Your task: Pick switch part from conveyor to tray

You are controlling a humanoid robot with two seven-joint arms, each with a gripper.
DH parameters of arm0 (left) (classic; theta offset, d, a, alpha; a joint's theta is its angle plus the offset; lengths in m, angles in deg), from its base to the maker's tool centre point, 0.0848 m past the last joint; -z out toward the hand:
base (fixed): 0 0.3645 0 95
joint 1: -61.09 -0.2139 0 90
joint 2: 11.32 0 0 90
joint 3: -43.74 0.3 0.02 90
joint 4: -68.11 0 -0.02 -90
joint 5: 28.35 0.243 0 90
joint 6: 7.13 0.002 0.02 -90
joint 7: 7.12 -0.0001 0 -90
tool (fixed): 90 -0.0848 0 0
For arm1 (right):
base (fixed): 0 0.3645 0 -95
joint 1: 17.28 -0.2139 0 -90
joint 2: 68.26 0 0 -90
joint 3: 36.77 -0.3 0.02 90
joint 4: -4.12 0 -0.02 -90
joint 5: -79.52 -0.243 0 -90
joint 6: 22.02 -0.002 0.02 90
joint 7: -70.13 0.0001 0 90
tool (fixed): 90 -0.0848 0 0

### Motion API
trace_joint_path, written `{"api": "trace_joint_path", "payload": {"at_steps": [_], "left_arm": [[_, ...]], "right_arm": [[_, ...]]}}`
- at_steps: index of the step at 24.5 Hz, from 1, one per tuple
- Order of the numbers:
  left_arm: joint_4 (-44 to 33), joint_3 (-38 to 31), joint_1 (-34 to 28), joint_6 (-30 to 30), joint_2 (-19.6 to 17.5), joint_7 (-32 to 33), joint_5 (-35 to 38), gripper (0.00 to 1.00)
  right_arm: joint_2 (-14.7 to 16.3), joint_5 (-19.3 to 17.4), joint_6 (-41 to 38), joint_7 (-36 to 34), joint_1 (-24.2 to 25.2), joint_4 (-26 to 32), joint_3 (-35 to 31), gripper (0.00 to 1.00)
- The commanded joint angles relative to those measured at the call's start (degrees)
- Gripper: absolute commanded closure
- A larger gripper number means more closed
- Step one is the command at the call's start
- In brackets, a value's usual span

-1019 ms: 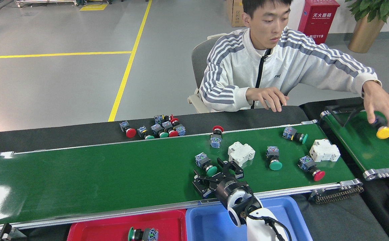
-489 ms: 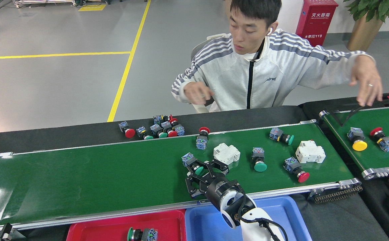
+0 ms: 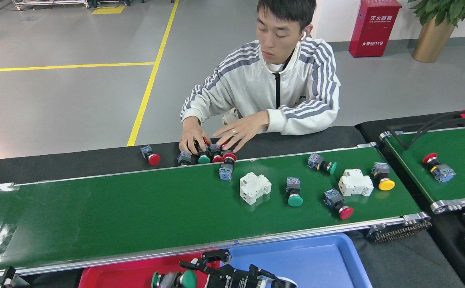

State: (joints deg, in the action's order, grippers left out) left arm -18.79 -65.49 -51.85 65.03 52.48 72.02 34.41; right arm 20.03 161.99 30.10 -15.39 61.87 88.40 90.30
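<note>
The right gripper (image 3: 194,269) hangs low over the red tray (image 3: 136,274). Its fingers (image 3: 212,256) look spread, with a green switch (image 3: 186,279) blurred just beside them; I cannot tell if they hold it. The left gripper just shows at the bottom left edge. The blue tray (image 3: 316,260) looks empty. More switches lie on the conveyor (image 3: 96,216), up and to the right.
</note>
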Motion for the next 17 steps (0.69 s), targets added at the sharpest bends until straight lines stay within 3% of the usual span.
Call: {"api": "trace_joint_path", "payload": {"at_steps": [1,5,8,12,17], "left_arm": [[-2.5,2.4,2.9,-2.6,-0.5,3.1,0.2,0.00],[-4.2,11.3,9.5,-2.5,-0.3,5.2,0.3,0.00],[-4.2,20.4,16.0,-2.2,-0.2,5.3,1.3,0.00],[-2.6,28.9,22.9,-0.4,4.0,5.9,9.8,0.00],[3.0,33.2,28.7,-0.7,12.0,11.7,14.4,0.00]], "right_arm": [[-0.4,-0.6,4.7,-0.7,0.8,2.5,-3.2,0.01],[-0.4,-0.6,26.6,-1.8,9.7,7.3,-13.5,0.02],[-0.1,-0.7,35.8,-10.4,14.5,8.0,-20.2,0.02],[-0.1,-0.8,36.0,-13.1,19.7,8.2,-28.8,0.02],[-0.5,-0.8,36.6,-11.2,19.1,7.9,-31.4,0.02]]}}
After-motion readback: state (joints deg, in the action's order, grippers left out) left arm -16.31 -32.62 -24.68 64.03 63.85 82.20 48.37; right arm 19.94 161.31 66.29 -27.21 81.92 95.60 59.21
